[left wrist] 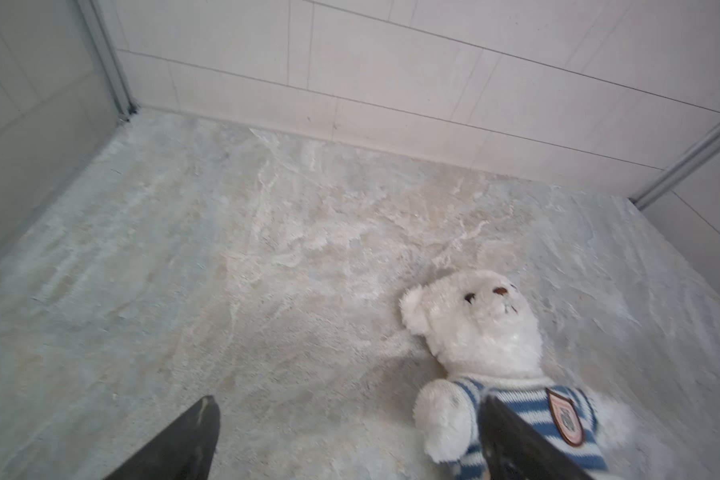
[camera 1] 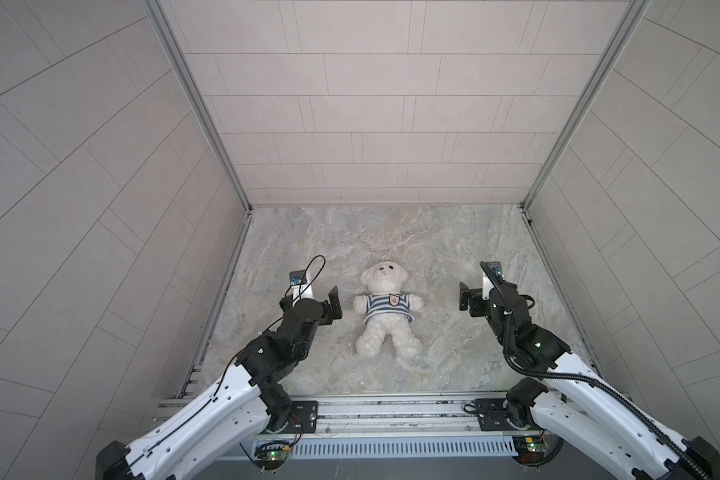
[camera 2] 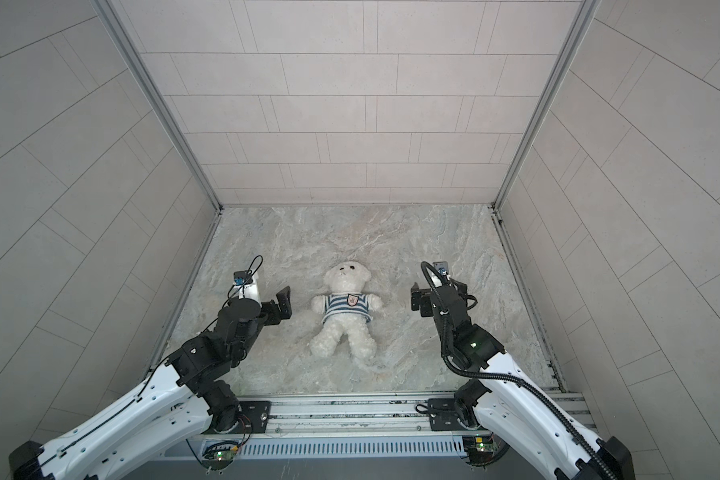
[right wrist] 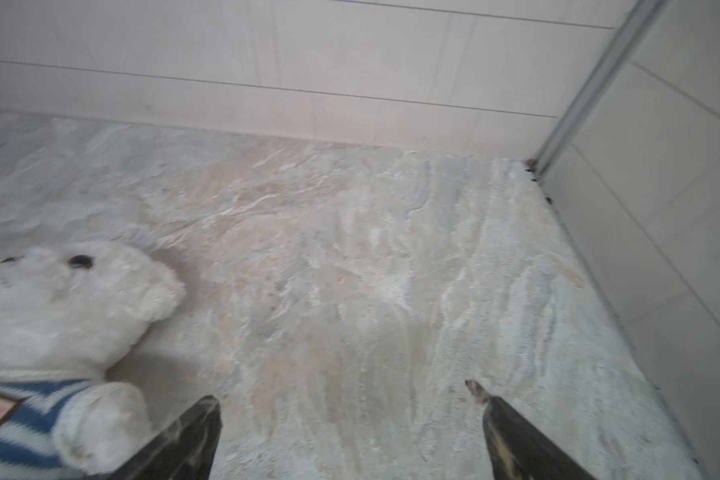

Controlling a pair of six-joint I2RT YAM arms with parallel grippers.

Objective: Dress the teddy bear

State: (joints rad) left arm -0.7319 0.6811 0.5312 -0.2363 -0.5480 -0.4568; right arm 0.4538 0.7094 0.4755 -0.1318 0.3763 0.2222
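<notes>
On the table [camera 1: 433,249], the teddy bear [camera 1: 386,332] lies face-up in a striped shirt [camera 1: 381,306]; flanking it, we hold the left gripper [left wrist: 350,400] and right gripper [right wrist: 350,400] spread, empty. It looks soft, light; limbs suit gripping.

No legible text; only a blurred, unreadable emblem on the badge [left wrist: 565,417] of the striped shirt [left wrist: 524,401]

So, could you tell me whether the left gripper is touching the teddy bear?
Apart. In both top views, bare marble shows between the left gripper and the teddy bear's nearest arm.
</notes>
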